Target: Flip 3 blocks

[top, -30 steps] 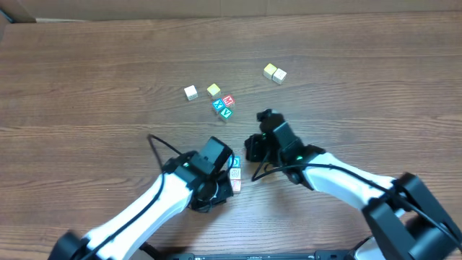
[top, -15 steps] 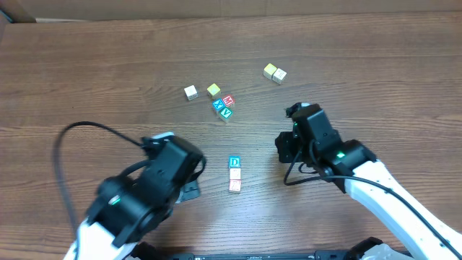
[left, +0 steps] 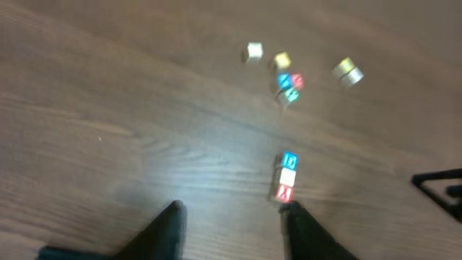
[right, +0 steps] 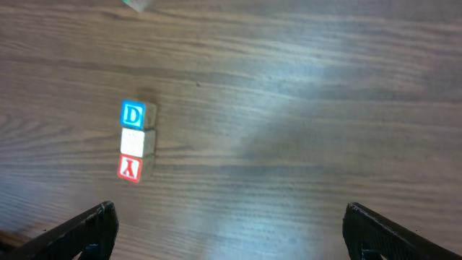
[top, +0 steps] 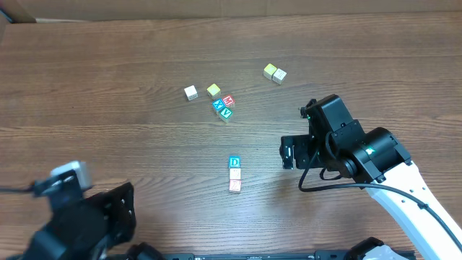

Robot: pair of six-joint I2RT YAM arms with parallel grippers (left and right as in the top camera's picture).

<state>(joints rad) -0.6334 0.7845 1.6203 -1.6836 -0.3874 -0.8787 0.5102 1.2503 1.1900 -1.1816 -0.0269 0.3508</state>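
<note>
Three blocks are lined up touching in a short row mid-table (top: 108, 72): the blue D block (top: 234, 162) at the far end, the plain whitish block (top: 234, 174) in the middle, and the red-letter block (top: 234, 185) nearest the robot. All are sat flat on the wood, gripped by nothing. The right gripper (right: 229, 217) is spread wide with nothing held, and is parked right of the row, clear of it. The left gripper (left: 232, 213) is seen parted too, only bare wood between its fingers, and is found at the near left corner, well apart. Further back, an X/V cube cluster (top: 223, 105) and a yellow-topped pair (top: 274, 72) can be made out.
</note>
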